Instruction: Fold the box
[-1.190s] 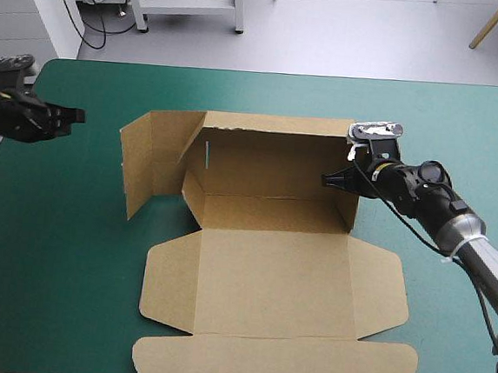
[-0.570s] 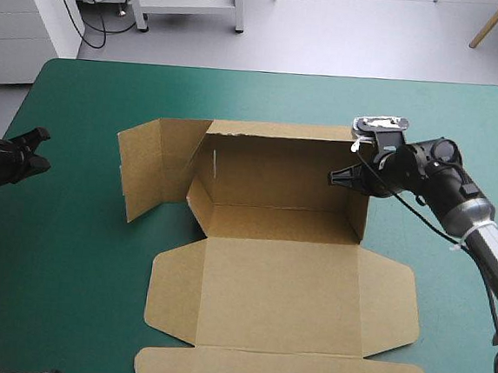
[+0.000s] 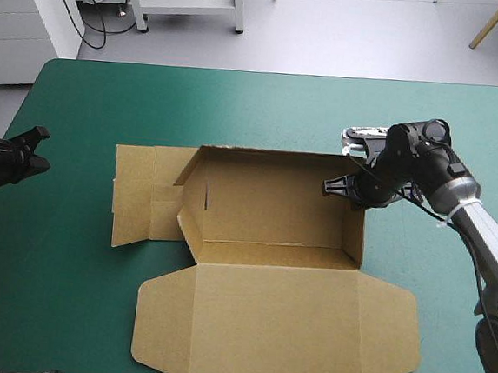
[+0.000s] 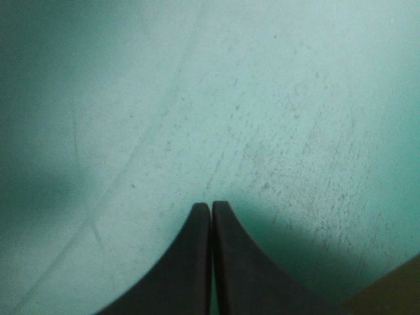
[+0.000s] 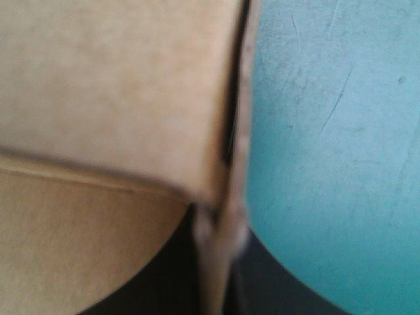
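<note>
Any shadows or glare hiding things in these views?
High view: even light, no glare; soft shade inside the raised walls of the brown cardboard box. Left wrist view: the shut black left claw throws a dark shadow on the teal-green table cover around it. Right wrist view: a dark slit at the box wall pinched in the right claw; cover evenly lit.

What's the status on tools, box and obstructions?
Right tool shut on the box, at its right wall. Left tool shut, off the box, over teal-green cover. Back wall up, left panel and lid flat. Nothing in the way.
</note>
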